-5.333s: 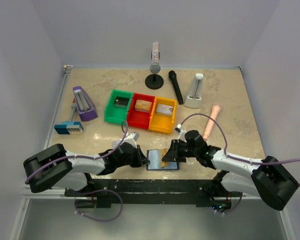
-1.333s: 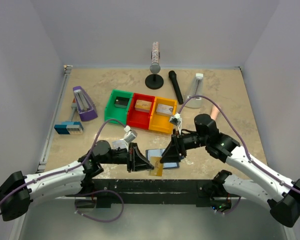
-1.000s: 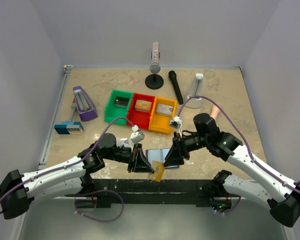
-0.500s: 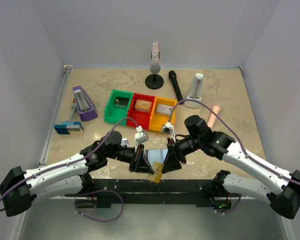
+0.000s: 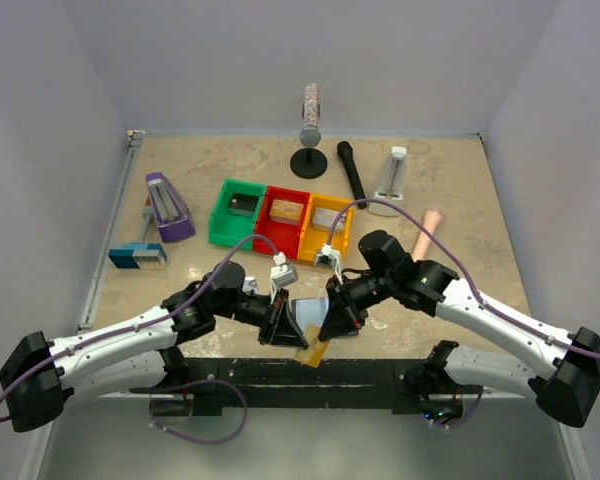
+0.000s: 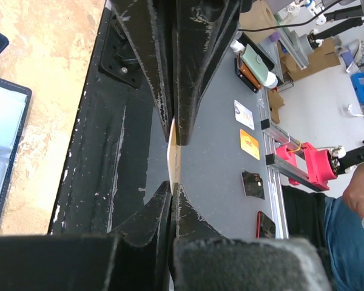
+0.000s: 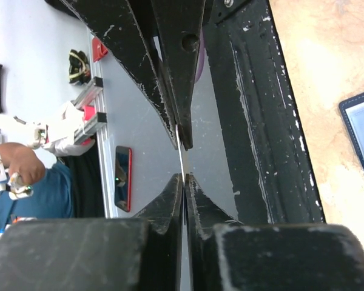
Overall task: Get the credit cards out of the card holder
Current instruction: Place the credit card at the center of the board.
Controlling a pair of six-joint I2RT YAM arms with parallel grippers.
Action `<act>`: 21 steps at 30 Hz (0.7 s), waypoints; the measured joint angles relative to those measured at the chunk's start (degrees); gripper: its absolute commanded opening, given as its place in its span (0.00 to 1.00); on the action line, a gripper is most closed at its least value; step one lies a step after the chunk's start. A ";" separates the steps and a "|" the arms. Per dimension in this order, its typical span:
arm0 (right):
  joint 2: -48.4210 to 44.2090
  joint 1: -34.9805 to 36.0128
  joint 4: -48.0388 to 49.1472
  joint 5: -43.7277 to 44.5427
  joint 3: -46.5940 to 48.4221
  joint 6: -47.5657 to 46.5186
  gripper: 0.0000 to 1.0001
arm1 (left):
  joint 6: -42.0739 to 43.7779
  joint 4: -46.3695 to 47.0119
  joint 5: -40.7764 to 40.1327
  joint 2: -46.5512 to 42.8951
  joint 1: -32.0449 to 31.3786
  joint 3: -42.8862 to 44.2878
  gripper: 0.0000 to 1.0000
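At the near edge of the table [image 5: 460, 200], low and centre in the overhead view, right gripper [image 7: 183, 176] now pinched down on the thin edge of the yellow-gold card [image 6: 174, 159], tip to tip with the left gripper [image 6: 173, 183], itself clamped hard on the same card from the opposite side. Seen edge-on in both wrist views, so no face of the card legible there; from above, most of the gold face showing between and below the two sets of fingers. Half a second back: right jaws wide and just short of the card; now closed onto it. Reads as a handover in progress, with the card out of its slot, held twice, released by neither side. Just above the grip, lying open: card holder [image 5: 310, 308], pale lining up, partly hidden by both grippers. No sign of a black or a grey card anywhere; possibly tucked inside, impossible to tell. Counted: three cards in sight, two of them beyond the table, one holder, two grippers, both closed. Farther up the frame, three bins in a row, green bin [image 5: 218, 225], red bin [image 5: 298, 232], yellow bin [image 5: 346, 222], with three small boxes [image 5: 287, 210], one in each. Two metronomes: purple metronome [image 5: 168, 208] at left, white metronome [image 5: 389, 182] at right. Two microphones: stand microphone [image 5: 310, 135], black microphone [image 5: 352, 173]. One pink stick [image 5: 425, 232], one blue-and-white gadget [image 5: 137, 256] at far left.
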 measured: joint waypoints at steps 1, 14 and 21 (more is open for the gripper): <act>0.07 0.00 0.00 0.20 0.00 0.07 0.00 | 0.00 -0.04 0.00 0.02 0.00 0.00 0.03; -4.61 -4.39 2.67 8.26 -2.08 3.50 0.00 | 5.99 -16.17 -17.14 -14.19 1.68 4.35 0.52; -4.33 -11.04 12.41 17.64 -11.67 13.68 0.00 | 4.04 -25.00 -40.96 -32.33 2.78 3.48 0.49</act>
